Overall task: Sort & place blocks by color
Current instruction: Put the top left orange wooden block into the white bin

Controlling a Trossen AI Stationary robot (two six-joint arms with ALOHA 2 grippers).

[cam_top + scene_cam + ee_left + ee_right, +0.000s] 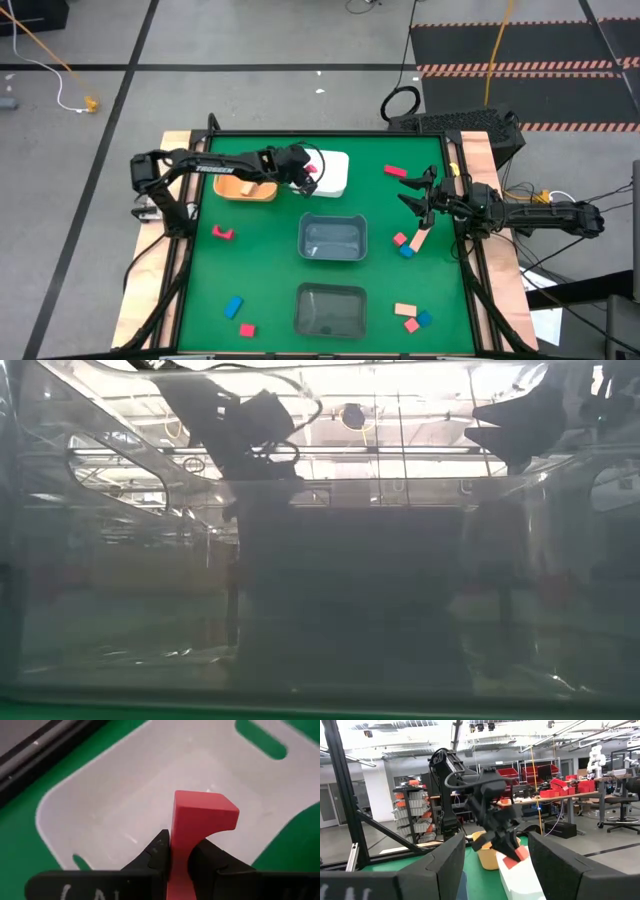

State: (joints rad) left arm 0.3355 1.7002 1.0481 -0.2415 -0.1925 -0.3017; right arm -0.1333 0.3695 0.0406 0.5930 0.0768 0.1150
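A red block (200, 820) is pinched in the left gripper (307, 172) above the white bin (125, 810), beside the orange bin (243, 188). Other blocks (411, 243) lie around two grey bins (332, 237). The right gripper (420, 190) hovers open. The low view shows both arms and the ceiling through and above a bin wall (350, 600).

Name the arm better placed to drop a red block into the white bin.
Left. Its gripper is shut on a red block right above the white bin; the right gripper is open, off near the table's right edge.
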